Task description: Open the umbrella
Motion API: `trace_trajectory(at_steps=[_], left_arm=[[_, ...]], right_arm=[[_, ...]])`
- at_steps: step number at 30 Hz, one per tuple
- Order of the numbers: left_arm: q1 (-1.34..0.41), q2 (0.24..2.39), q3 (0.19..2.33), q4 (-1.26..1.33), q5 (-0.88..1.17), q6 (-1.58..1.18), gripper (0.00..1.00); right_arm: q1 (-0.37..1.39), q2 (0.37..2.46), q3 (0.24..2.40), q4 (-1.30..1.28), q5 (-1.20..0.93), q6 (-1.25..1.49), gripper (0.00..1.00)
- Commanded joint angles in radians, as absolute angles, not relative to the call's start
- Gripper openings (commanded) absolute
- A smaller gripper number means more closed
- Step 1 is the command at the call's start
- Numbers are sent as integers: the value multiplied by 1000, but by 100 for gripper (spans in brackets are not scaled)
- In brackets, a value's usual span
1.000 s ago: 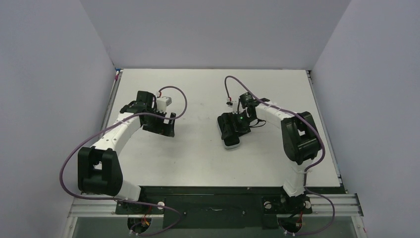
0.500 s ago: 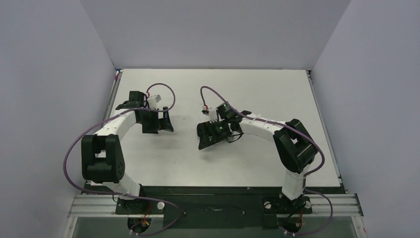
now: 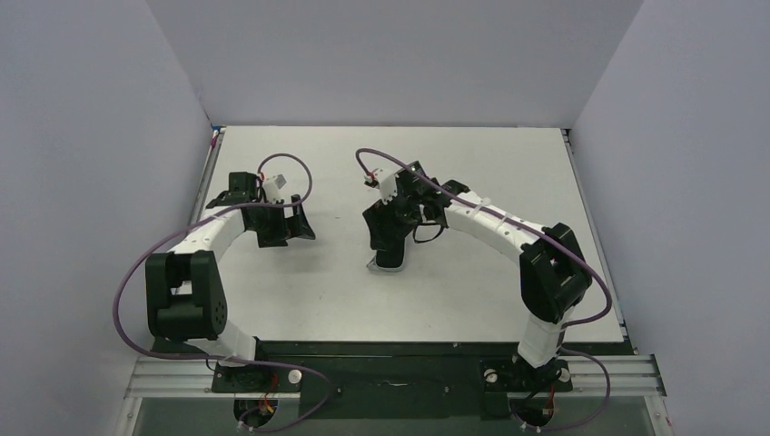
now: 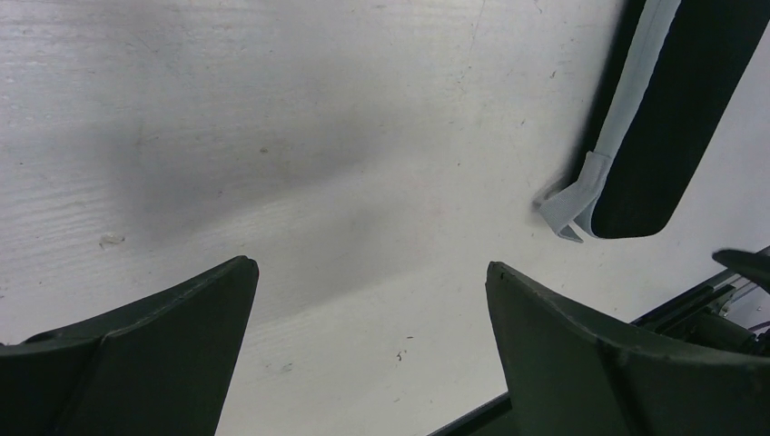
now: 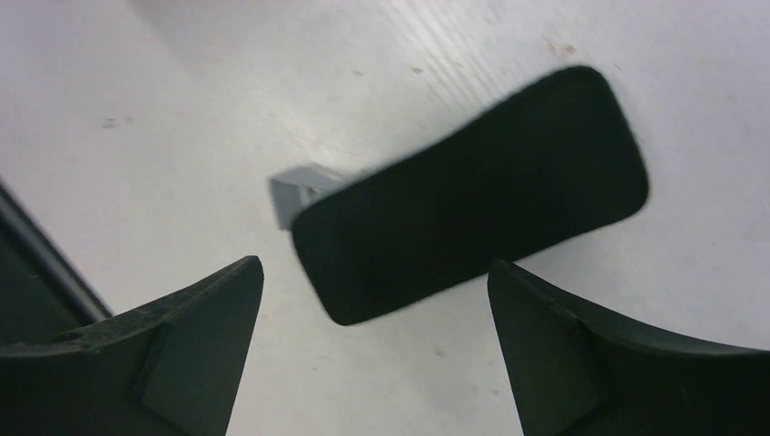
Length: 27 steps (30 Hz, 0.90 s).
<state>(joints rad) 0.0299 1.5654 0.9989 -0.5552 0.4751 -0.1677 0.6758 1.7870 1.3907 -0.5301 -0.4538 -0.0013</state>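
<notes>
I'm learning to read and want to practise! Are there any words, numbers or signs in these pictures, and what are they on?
None: no word, number or sign can be read in any view.
The flat black folded umbrella with a pale edge is plain, the white table shows only small specks, and the black left gripper and black right gripper show no labels.

— Spotting the umbrella where?
— Lying flat on the white table, folded shut.
— Looking like what?
— Showing as a black oblong with rounded corners, sticking a small pale tab out at one end.
</notes>
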Motion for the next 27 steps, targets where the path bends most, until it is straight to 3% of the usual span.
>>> trace_trajectory(at_steps=[1, 12, 15, 21, 27], left_arm=[[18, 1517, 992, -477, 498, -190, 97], [9, 1453, 869, -367, 546, -182, 100], [-18, 1421, 811, -317, 583, -163, 92], [-72, 1205, 633, -118, 595, -27, 88], [-232, 970, 522, -56, 506, 189, 82]], right_arm=[[672, 1828, 1361, -620, -159, -26, 89], [615, 1926, 1359, -584, -332, -155, 77], [581, 1925, 1379, -604, -431, -165, 77], [516, 1914, 1404, -622, -554, 46, 85], [523, 1901, 1358, -550, -599, 218, 86]])
